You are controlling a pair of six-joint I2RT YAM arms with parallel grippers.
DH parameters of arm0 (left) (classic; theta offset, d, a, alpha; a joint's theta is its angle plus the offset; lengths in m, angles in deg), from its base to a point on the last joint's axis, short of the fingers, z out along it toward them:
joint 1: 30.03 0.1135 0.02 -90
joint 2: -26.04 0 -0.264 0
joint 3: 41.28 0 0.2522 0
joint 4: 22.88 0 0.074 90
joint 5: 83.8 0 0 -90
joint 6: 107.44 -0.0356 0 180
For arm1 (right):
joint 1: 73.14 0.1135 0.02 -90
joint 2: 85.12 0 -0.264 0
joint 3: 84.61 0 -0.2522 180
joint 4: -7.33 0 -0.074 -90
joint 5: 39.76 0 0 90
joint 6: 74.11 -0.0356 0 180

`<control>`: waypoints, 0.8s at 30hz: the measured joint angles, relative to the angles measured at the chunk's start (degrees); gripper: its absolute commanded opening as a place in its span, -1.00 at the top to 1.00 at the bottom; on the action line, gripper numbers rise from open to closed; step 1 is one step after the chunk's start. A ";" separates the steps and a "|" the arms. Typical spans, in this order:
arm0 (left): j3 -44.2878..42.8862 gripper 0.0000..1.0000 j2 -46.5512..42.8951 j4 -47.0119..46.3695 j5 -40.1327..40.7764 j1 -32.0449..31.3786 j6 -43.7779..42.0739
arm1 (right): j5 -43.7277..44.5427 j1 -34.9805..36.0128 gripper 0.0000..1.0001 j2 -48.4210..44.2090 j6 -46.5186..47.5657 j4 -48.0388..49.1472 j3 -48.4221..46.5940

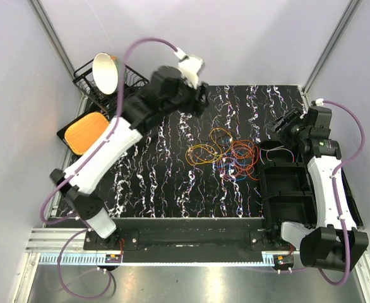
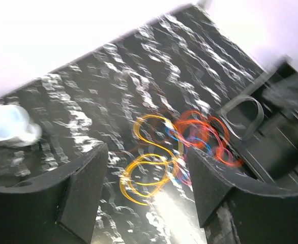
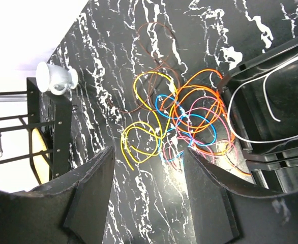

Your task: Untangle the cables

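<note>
Left gripper (image 2: pixel 146 152) and right gripper (image 3: pixel 148 152) hang raised, jaws apart and empty, facing the cables (image 3: pixel 185 126).

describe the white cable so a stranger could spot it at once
Find the black marbled table, then the black divided bin on its right side. The white cable loops alone inside it, unlike the coloured cables tangled on the table.

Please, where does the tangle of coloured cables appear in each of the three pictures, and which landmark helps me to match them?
Top external: the cables lie right of centre.
Left wrist: near the centre, blurred.
Right wrist: at the centre, sharp.
Shared landmark: the black tray, just right of the tangle in every view.
</note>
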 measured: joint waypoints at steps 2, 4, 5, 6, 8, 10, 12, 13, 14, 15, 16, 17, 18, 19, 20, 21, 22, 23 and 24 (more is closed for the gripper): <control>4.31 -0.38 0.79 -1.51 -2.47 -0.68 0.17 | -0.48 0.02 -0.25 -0.26 -0.15 0.00 0.04; 8.09 -0.41 4.17 -2.49 -3.98 -0.79 0.24 | -0.63 0.02 -0.25 -0.46 -0.17 0.00 0.24; 9.68 -0.43 6.10 -2.43 -4.46 -0.76 0.24 | -0.66 0.02 -0.25 -0.57 -0.17 -0.02 0.37; 11.61 -0.43 8.61 -2.34 -4.92 -0.74 0.22 | -0.68 0.02 -0.25 -0.63 -0.17 -0.02 0.55; 14.64 -0.43 12.74 -1.75 -5.88 -0.74 0.09 | -0.68 0.02 -0.25 -0.76 -0.15 -0.04 0.85; 16.15 -0.37 16.24 -0.66 -6.95 -0.63 -0.02 | -0.70 0.02 -0.25 -0.85 -0.15 -0.09 1.14; 16.33 -0.36 18.56 -0.72 -8.13 -0.61 -0.42 | -0.70 0.02 -0.25 -0.85 -0.13 -0.07 1.33; 16.33 -0.36 19.19 -0.85 -8.72 -0.61 -0.61 | -0.72 0.02 -0.25 -0.85 -0.13 -0.07 1.42; 16.33 -0.36 19.63 -0.98 -9.44 -0.61 -0.85 | -0.72 0.02 -0.25 -0.85 -0.13 -0.09 1.42; 16.35 -0.38 19.87 -1.25 -10.16 -0.61 -1.09 | -0.72 0.02 -0.25 -0.85 -0.11 -0.07 1.42; 16.37 -0.40 20.22 -1.86 -11.26 -0.61 -1.42 | -0.72 0.02 -0.26 -0.85 -0.09 -0.02 1.42; 16.41 -0.41 20.48 -2.43 -12.00 -0.63 -1.75 | -0.74 0.02 -0.25 -0.85 -0.07 -0.04 1.42; 16.61 -0.42 20.76 -3.21 -13.03 -0.63 -2.16 | -0.76 0.02 -0.25 -0.85 0.02 -0.04 1.44; 16.87 -0.42 21.09 -4.02 -14.08 -0.63 -2.62 | -0.92 0.02 -0.25 -0.85 0.09 -0.07 1.46; 17.16 -0.42 21.51 -4.74 -15.10 -0.66 -3.02 | -1.11 0.02 -0.25 -0.85 0.13 -0.02 1.51; 17.57 -0.42 22.10 -5.55 -16.09 -0.68 -3.61 | -1.27 0.02 -0.26 -0.85 0.20 -0.04 1.53; 17.73 -0.40 22.60 -5.75 -16.76 -0.70 -3.93 | -1.53 0.02 -0.25 -0.85 0.31 -0.02 1.64; 17.75 -0.38 23.47 -5.90 -17.59 -0.74 -4.33 | -1.73 0.02 -0.25 -0.85 0.44 -0.04 1.75; 17.75 -0.37 24.11 -6.05 -18.08 -0.79 -4.83 | -1.81 0.02 -0.25 -0.83 0.48 -0.07 1.84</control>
